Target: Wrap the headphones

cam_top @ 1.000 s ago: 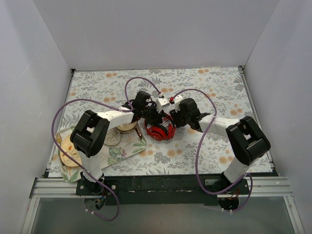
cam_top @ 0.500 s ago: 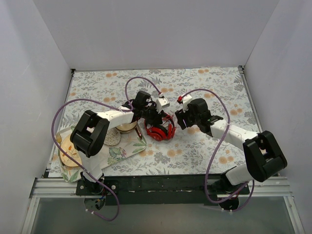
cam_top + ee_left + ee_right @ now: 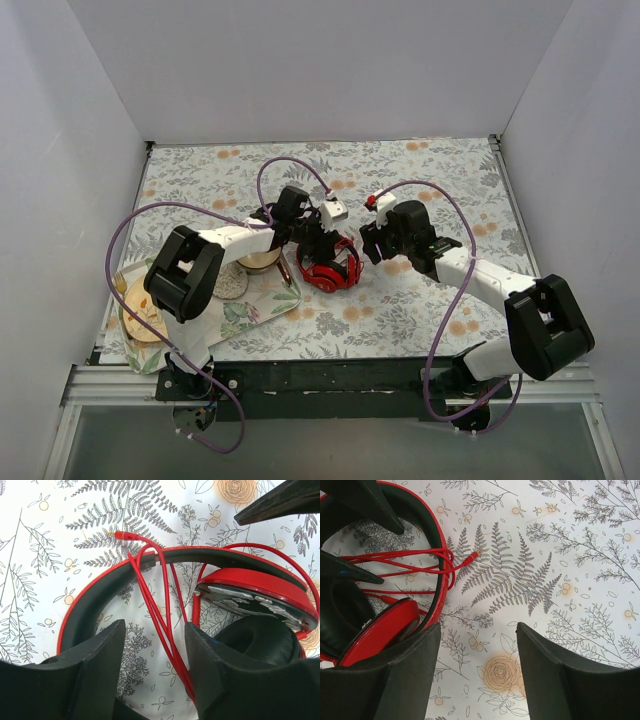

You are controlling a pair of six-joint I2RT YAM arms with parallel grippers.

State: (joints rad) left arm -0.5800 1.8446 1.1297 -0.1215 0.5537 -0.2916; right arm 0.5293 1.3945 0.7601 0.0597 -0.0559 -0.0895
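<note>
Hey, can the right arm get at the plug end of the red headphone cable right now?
Probably yes: the thin red cable's plug lies uncovered on the floral cloth, just ahead of the open right tool.
</note>
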